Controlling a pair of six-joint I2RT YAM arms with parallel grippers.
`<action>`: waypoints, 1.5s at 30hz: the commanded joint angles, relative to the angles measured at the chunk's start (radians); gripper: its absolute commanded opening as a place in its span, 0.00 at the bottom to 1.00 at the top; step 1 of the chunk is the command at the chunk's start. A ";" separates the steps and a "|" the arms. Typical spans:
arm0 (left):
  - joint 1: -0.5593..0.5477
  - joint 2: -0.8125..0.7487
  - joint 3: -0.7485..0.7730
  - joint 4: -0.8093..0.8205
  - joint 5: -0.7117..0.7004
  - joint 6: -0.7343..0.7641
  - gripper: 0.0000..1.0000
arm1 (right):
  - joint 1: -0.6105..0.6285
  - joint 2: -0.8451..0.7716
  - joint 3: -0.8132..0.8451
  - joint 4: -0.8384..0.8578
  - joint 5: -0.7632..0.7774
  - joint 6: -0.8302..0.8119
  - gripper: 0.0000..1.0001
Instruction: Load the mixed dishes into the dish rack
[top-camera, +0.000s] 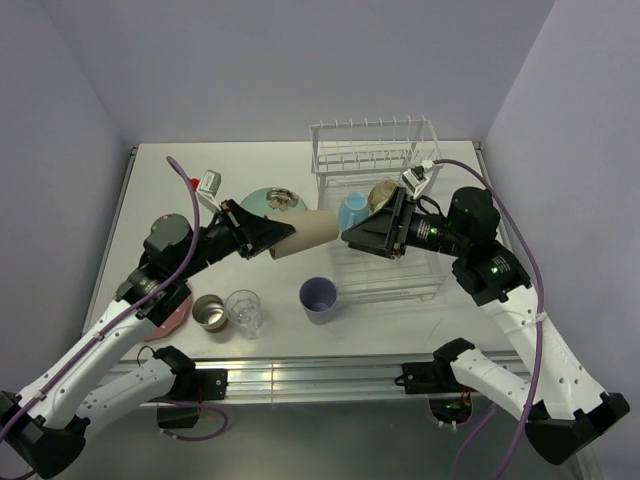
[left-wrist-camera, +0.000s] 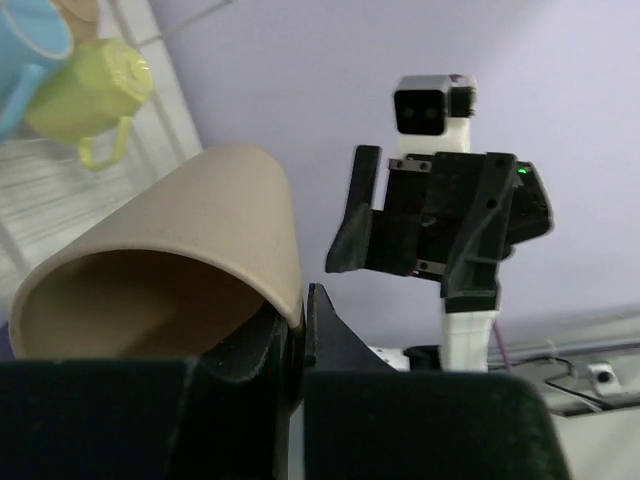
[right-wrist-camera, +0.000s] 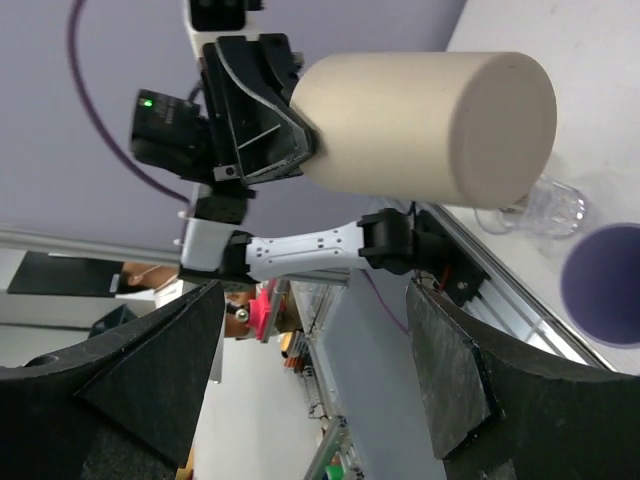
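Nearest me, in front of the dish rack (top-camera: 375, 150) and off to its left, three pieces stand upright on the bench (top-camera: 170, 165). The lavender cup (top-camera: 318, 296) is near the rack's front left corner. The clear glass (top-camera: 243, 308) is farther left, and the small steel cup (top-camera: 209, 312) is just beside the glass, farthest from the rack.

Above them, level with the rack's left side, my left gripper (top-camera: 268, 240) is clamped on the rim wall of the tan cup (top-camera: 308, 232). It holds the cup on its side in the air, base pointing toward the rack. My right gripper (top-camera: 352, 238) faces that base from over the rack's lower basket, its jaws wide apart and touching nothing.

Inside the rack, the blue cup (left-wrist-camera: 25, 50) and the yellow cup (left-wrist-camera: 95, 90) sit side by side. The mint-green plate (top-camera: 262, 203) lies on the bench just left of the rack.
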 joint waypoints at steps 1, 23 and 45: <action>0.000 -0.049 -0.027 0.368 0.083 -0.143 0.00 | -0.006 0.001 0.014 0.144 -0.055 0.064 0.80; -0.017 -0.013 -0.061 0.531 0.125 -0.273 0.00 | -0.006 0.022 0.003 0.307 -0.068 0.139 0.81; -0.073 0.067 -0.070 0.515 0.161 -0.294 0.12 | 0.023 0.062 0.029 0.392 -0.106 0.206 0.00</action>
